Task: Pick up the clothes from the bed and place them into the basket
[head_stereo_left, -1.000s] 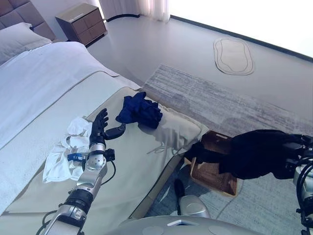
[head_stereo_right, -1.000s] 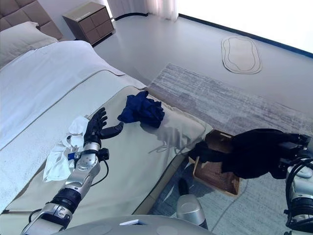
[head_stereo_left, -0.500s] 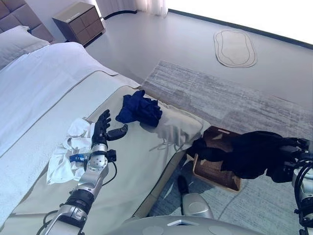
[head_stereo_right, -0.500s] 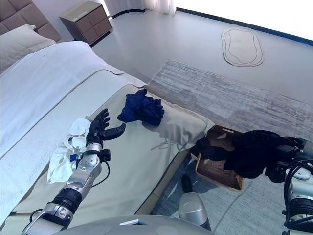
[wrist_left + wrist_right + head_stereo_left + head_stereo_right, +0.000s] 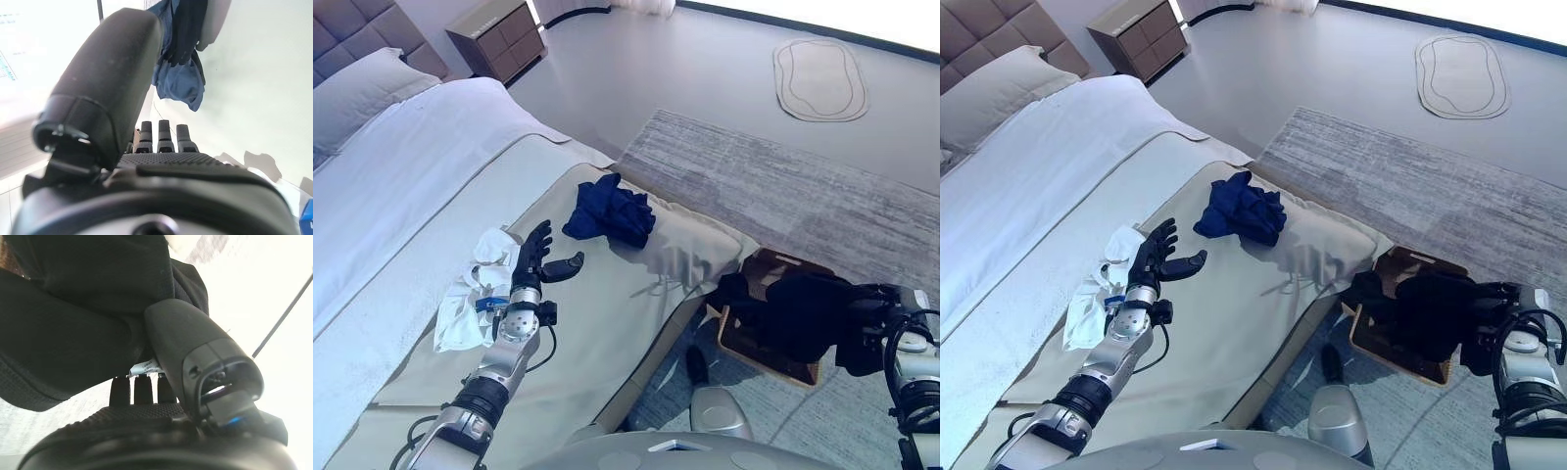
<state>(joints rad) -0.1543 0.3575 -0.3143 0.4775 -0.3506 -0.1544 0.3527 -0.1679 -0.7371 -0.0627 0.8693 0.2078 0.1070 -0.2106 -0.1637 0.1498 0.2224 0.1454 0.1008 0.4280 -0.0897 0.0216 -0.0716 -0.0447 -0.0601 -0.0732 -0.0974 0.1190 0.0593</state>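
A black garment (image 5: pixel 800 311) hangs over the brown wicker basket (image 5: pixel 784 264) on the floor by the bed's foot, and my right hand (image 5: pixel 873 323) is shut on it; in the right wrist view the thumb (image 5: pixel 195 352) presses into the black cloth (image 5: pixel 73 328). On the bed lie a crumpled dark blue garment (image 5: pixel 610 211) and a white garment (image 5: pixel 473 294). My left hand (image 5: pixel 534 262) hovers open above the beige cover between those two, touching neither. The blue garment (image 5: pixel 178 83) shows past its fingers.
The bed (image 5: pixel 607 323) has a white duvet and a pillow (image 5: pixel 367 93) at its head. A wooden nightstand (image 5: pixel 499 37) stands beyond it. A grey rug (image 5: pixel 783 191) covers the floor by the basket, and a small oval mat (image 5: pixel 819 78) lies farther off.
My right hand has brought the black garment down and inward over the basket. The whole view has shifted with the head. The left hand has kept its place above the bed.
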